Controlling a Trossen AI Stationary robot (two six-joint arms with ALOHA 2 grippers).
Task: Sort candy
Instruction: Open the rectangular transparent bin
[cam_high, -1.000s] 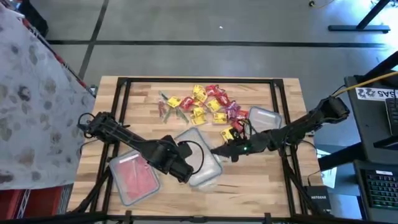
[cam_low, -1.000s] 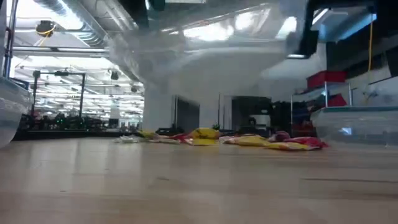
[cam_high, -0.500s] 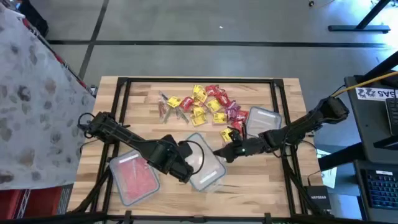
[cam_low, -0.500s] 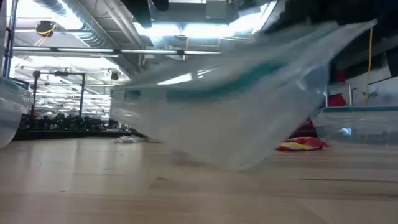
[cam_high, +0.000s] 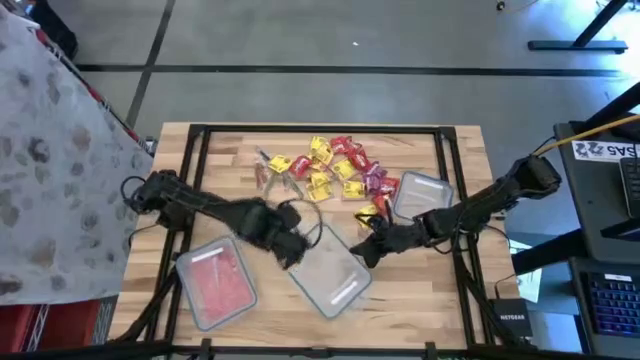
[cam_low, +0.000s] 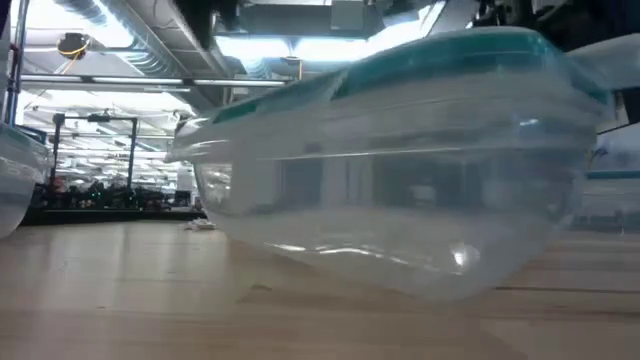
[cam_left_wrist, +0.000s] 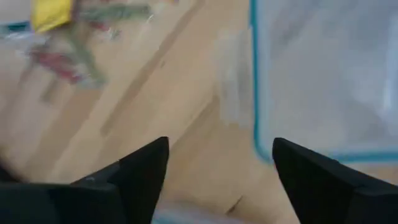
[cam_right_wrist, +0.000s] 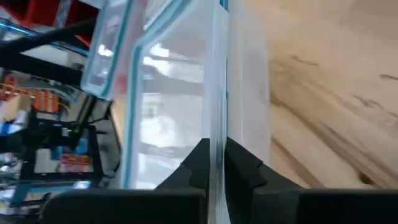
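The candy (cam_high: 332, 168) lies in a loose heap of red, yellow, purple and silvery wrappers on the far middle of the wooden desk (cam_high: 230, 148), well apart from the near edge; a few of its pieces show blurred in the left wrist view (cam_left_wrist: 62, 37). Three clear plastic containers sit nearer. One with a reddish look (cam_high: 215, 281) rests near the left front corner, one (cam_high: 420, 194) lies just to the right of the candy heap, and an empty one with a teal rim (cam_high: 330, 275) sits tilted at the middle front, filling the low view (cam_low: 400, 170). The right gripper (cam_high: 366, 247) reaches in from the right side and is clamped on the right rim of this middle container; in the right wrist view its two dark fingers (cam_right_wrist: 239, 165) pinch the thin clear wall between them. The left gripper (cam_high: 293, 248) sits at the container's left far corner, its fingers (cam_left_wrist: 140, 171) spread wide apart with bare desk between them and the teal rim (cam_left_wrist: 255, 93) just ahead, grasping nothing.
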